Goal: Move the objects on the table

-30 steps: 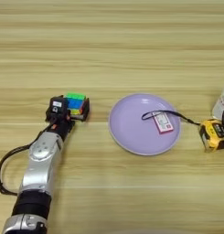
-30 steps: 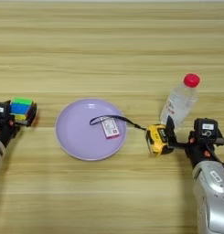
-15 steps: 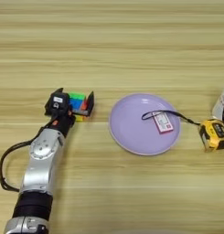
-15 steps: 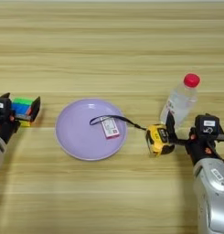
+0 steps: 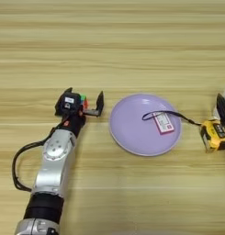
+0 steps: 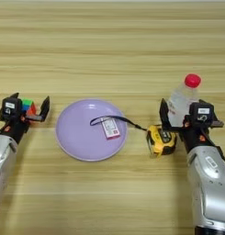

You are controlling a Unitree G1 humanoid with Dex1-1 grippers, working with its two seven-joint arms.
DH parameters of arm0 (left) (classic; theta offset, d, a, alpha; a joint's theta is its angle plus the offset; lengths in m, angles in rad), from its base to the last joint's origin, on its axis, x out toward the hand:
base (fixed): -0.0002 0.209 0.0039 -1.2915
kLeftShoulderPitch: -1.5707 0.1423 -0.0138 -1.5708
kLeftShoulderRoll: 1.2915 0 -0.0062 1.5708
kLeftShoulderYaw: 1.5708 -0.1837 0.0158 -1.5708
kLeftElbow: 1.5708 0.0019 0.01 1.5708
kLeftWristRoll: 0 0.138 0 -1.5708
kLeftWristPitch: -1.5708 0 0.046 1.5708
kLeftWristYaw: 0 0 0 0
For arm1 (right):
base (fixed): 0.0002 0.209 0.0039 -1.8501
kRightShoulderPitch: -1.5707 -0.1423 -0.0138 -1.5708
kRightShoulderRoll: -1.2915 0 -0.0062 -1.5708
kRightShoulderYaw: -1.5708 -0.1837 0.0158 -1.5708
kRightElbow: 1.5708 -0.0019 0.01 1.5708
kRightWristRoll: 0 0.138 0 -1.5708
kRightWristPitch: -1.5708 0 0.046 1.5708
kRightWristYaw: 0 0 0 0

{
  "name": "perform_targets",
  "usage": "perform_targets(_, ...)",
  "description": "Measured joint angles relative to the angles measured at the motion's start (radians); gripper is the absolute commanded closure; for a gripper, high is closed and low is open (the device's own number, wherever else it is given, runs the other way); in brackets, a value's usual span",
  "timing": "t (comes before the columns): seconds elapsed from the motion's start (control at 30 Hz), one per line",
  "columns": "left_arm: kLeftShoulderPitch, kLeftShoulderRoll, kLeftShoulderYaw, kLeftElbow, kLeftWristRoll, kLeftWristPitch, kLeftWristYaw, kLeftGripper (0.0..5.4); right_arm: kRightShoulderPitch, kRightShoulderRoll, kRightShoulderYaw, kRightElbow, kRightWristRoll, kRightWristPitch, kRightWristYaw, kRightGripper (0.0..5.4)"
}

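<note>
We find the left gripper (image 5: 84, 103) low over the counter (image 5: 132, 41), just left of the lilac plate (image 5: 132, 137), its two black fingers spread with the puzzle cube (image 5: 82, 99) sitting between them; only a sliver of green and red shows beside the wrist housing, and we cannot tell whether either finger touches it. We judge the fingers are parted in order to let go of the cube, which rests on the counter and is no longer clamped. The right gripper (image 6: 178, 115) stands to the right of the plate, likewise unclenched, one finger visible to the left of the clear bottle (image 6: 182, 98), whose red cap rises above it; the other finger is hidden behind the wrist housing. The bottle is upright on the counter, and we judge the gripper is set at its lower body for a side grasp, where an upright bottle is least likely to tip. A yellow tape measure (image 6: 160, 140) lies just beside that gripper, its dark cord running onto the plate to a small red-and-white tag (image 6: 109, 129); a sideways move of the bottle could catch it.
</note>
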Motion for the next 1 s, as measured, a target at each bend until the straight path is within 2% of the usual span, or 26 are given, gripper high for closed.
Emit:
perform_targets(0.1, 0.0, -0.013, -0.001, 0.001, 0.033, -0.007, 0.061, 0.02, -0.015, 0.001, 0.002, 0.022, 0.0, -0.004, 0.0, 0.0)
perform_targets(0.17, 0.001, -0.036, 0.001, 0.0, 0.051, -0.007, 0.115, 0.02, -0.032, 0.003, 0.006, 0.046, 0.0, -0.007, 0.001, 0.0)
perform_targets(0.37, 0.018, -0.058, -0.009, -0.018, 0.086, -0.017, 0.177, 0.02, -0.068, 0.015, 0.019, 0.087, -0.001, -0.028, 0.0, 0.0)
perform_targets(0.6, 0.023, -0.061, -0.015, -0.038, 0.091, -0.02, 0.188, 0.02, -0.107, 0.022, 0.018, 0.154, -0.003, -0.066, -0.007, 0.0)
perform_targets(1.0, 0.032, -0.066, -0.034, -0.043, 0.091, -0.024, 0.18, 0.02, -0.12, 0.017, 0.005, 0.208, -0.005, -0.093, -0.017, 0.0)
